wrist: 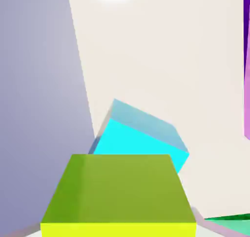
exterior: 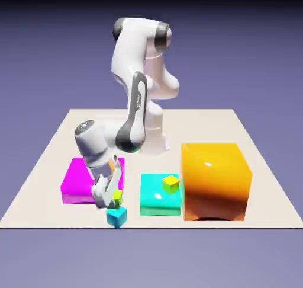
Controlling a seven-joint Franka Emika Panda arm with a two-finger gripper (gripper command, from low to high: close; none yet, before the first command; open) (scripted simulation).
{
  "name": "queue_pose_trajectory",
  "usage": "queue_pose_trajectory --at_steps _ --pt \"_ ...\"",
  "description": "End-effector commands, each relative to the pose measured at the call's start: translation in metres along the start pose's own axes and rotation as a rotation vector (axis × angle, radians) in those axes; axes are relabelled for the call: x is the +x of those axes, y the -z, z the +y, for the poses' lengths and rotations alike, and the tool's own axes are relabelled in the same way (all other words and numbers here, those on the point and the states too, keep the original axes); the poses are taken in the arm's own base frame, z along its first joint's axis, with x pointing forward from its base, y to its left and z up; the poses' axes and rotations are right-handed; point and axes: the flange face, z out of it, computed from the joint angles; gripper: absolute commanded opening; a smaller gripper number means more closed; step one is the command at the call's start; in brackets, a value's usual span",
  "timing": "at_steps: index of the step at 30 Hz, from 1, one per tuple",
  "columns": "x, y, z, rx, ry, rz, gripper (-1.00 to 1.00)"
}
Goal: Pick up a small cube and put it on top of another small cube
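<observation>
Lower left of the exterior view: our gripper is over the teal cube, with the lime cube between the jaws. Whether they clamp it, we cannot tell. We should centre lime squarely over teal, lower until it rests flat, then withdraw straight upward.

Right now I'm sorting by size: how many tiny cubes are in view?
3. The lime cube sits at the claw, just above the teal cube near the table's front edge. A yellow cube rests on the cyan block. Others may be hidden.
</observation>
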Motion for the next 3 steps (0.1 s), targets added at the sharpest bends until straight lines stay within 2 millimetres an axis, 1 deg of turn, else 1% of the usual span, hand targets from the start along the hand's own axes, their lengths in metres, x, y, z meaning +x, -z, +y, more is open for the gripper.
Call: queue_pose_trajectory --at_steps 1,3 --pt "0.000 0.000 0.000 0.000 0.000 0.000 1.00" --pt "-0.003 0.035 0.001 0.000 0.001 -0.001 1.00"
